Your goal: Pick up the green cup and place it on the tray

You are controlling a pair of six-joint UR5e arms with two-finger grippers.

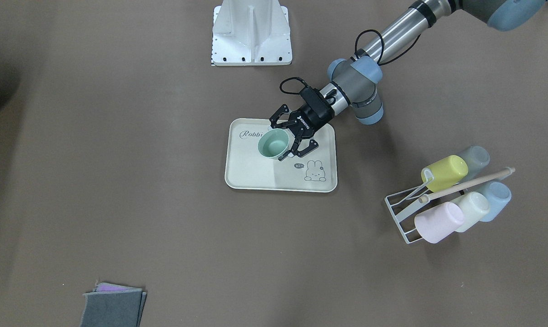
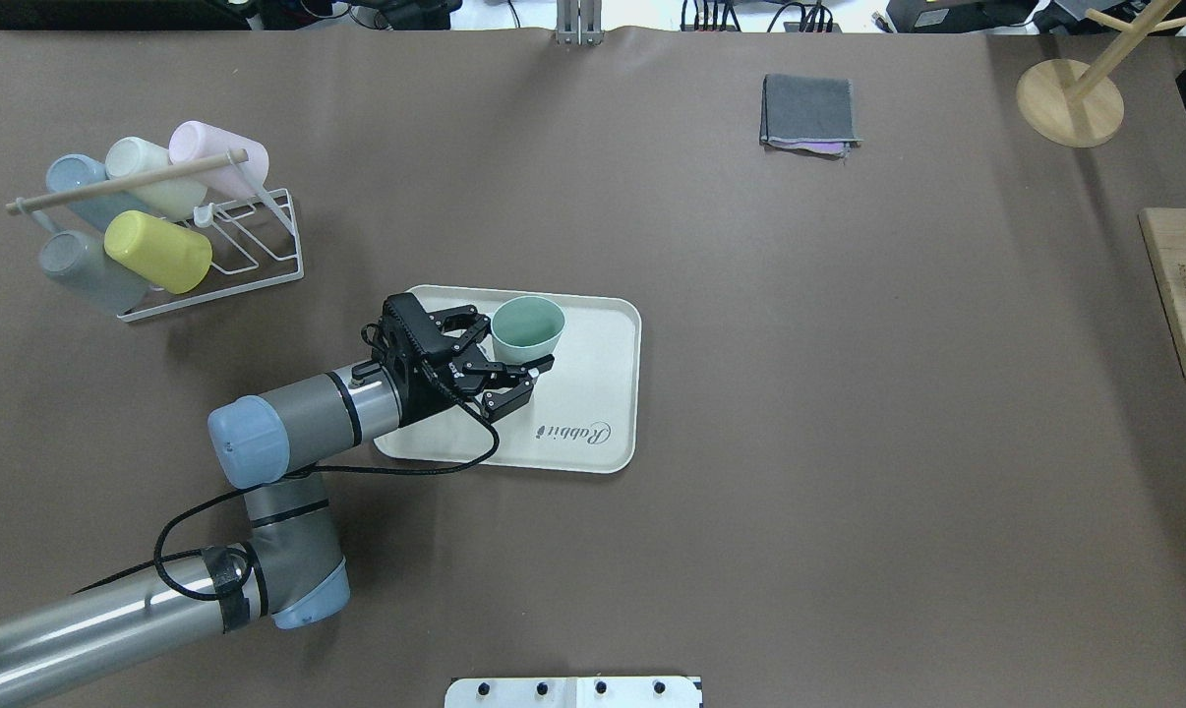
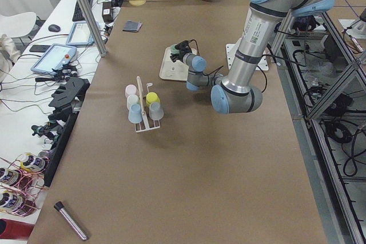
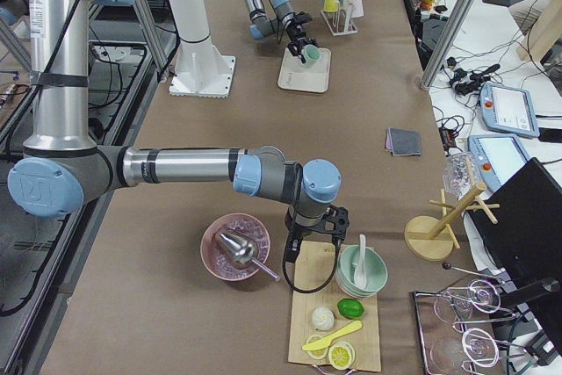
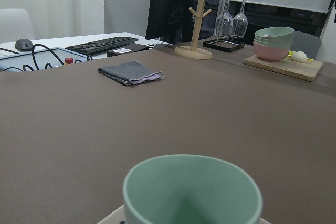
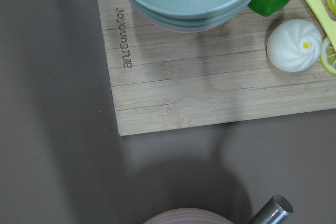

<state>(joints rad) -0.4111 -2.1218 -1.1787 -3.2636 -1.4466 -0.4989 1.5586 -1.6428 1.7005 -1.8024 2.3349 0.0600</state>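
Jaws of the left gripper (image 2: 516, 341) stand spread apart, one on each side of the green cup (image 2: 527, 324). Worktop (image 2: 849, 442) bears the tray (image 2: 598, 433); the cup is held just above the tray. Right gripper (image 4: 317, 233), well apart from the tray: jaws wide open.
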